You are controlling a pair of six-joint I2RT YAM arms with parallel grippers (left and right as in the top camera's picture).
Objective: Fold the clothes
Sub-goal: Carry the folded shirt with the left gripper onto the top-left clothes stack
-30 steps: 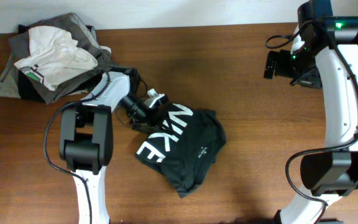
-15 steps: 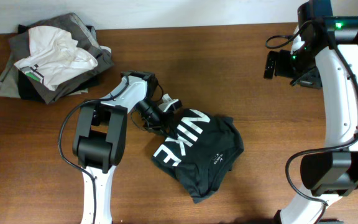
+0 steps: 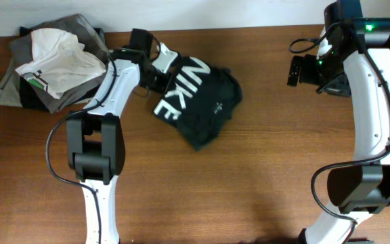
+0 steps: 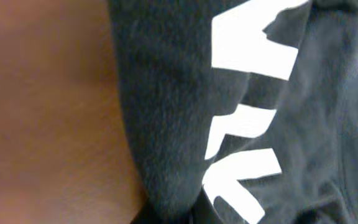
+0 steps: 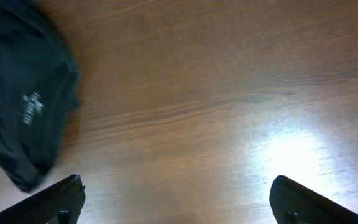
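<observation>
Wooden table (image 3: 263, 169); T-shirt (image 3: 202, 102) bunched beside grey pile (image 3: 9, 88), left gripper (image 3: 160, 66) clamped on pile-side edge; right gripper (image 5: 178, 193) agape, empty, farther off.

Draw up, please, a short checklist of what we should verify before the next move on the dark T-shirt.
1. Left pincer shut on the T-shirt: ok, it grips the edge beside the NIKE letters.
2. Right pincer open and empty: ok, over the table.
3. T-shirt lying flat: not ok, bunched in a heap.
4. T-shirt apart from the pile of other clothes: ok.
5. Sleeves and hem findable: cannot tell, lost in the folds.
</observation>
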